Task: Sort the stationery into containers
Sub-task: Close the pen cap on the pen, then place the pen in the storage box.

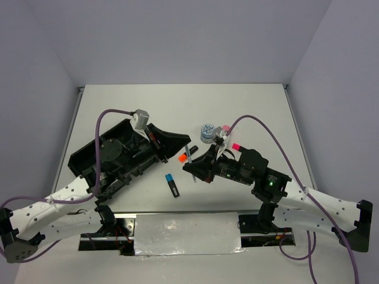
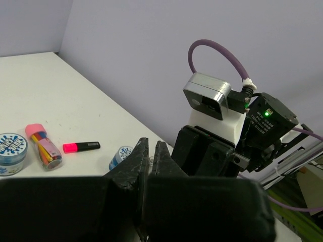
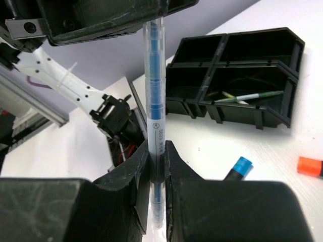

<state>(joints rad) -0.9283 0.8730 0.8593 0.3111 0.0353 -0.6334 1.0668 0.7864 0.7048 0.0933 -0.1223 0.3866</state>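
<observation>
A clear pen with blue ink [image 3: 154,91] runs between both grippers. My right gripper [image 3: 158,151] is shut on its lower half. My left gripper [image 2: 150,146] is shut empty near its other end, which shows end-on between the tips. In the top view the pen [image 1: 190,161] is held above the table between the left gripper [image 1: 187,147] and the right gripper [image 1: 193,169]. The black organiser tray [image 1: 89,160] lies under my left arm. It holds thin pens [image 3: 247,97]. Orange-capped [image 1: 182,158], blue-capped [image 1: 172,184] and pink-capped [image 1: 235,145] highlighters lie on the table.
Two blue-white lidded jars [image 1: 207,129] [image 2: 12,153] and a pink-orange tube [image 1: 224,130] sit behind my right gripper. A shiny silver sheet [image 1: 186,234] lies at the near edge between the arm bases. Walls enclose the table on three sides.
</observation>
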